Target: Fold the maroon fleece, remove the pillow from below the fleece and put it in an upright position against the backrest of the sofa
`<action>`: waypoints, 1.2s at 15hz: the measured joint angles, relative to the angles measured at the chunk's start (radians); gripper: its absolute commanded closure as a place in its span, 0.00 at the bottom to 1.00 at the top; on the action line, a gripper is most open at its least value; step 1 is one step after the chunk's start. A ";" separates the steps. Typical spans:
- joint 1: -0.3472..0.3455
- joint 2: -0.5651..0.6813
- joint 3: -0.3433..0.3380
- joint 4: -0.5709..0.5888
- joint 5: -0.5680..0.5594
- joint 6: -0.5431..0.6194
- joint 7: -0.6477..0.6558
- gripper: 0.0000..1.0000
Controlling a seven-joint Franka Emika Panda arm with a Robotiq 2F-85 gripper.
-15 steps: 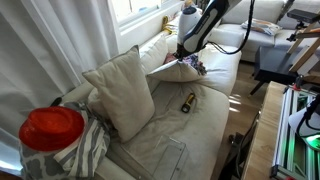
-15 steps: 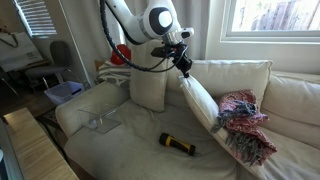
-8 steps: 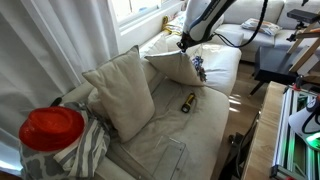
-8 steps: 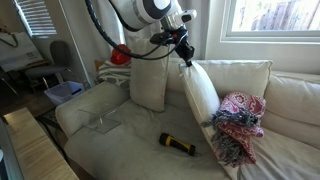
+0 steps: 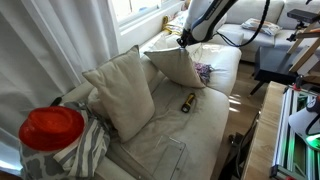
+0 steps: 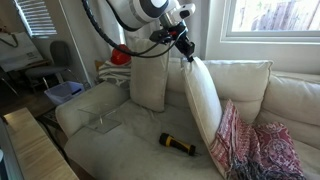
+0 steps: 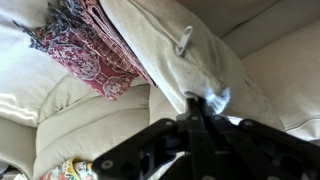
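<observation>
The gripper (image 6: 185, 50) had its jaws drawn narrow and pinched on the top corner of the pillow (image 6: 203, 105). The pillow hung from that corner nearly upright, a little tilted, with its lower edge down on the seat cushion. In an exterior view it stood in front of the backrest of the sofa (image 6: 245, 75); whether it touched the backrest could not be told. The wrist view showed the dark fingers (image 7: 197, 122) closed on the off-white cloth of the pillow (image 7: 190, 50), with a small tag on its face.

The maroon fleece (image 6: 255, 150) lay crumpled and unfolded on the seat, just beside the pillow and touching its far face, toward the back edge of the seat. In the wrist view the fleece (image 7: 85, 45) was bunched against the pillow's side over the cream cushions. In an exterior view only a small part of it (image 5: 204, 72) showed past the pillow (image 5: 177, 65), below the gripper (image 5: 183, 41).

The larger pillow (image 6: 148, 85) leaned upright at the back edge of the seat, apart from the held one. A black and yellow flashlight (image 6: 178, 146) lay near the middle of the seat, and a clear plastic piece (image 6: 105, 123) lay toward the armrest end.
</observation>
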 measured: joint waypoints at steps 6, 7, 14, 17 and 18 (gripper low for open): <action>0.022 -0.014 -0.054 0.018 0.070 0.000 0.057 0.99; 0.026 -0.031 -0.076 0.023 0.077 -0.003 0.082 0.99; 0.099 -0.170 -0.196 0.034 0.081 -0.075 0.344 0.99; 0.149 -0.164 -0.233 0.036 0.073 -0.069 0.439 0.99; 0.162 -0.157 -0.237 0.036 0.073 -0.069 0.463 0.99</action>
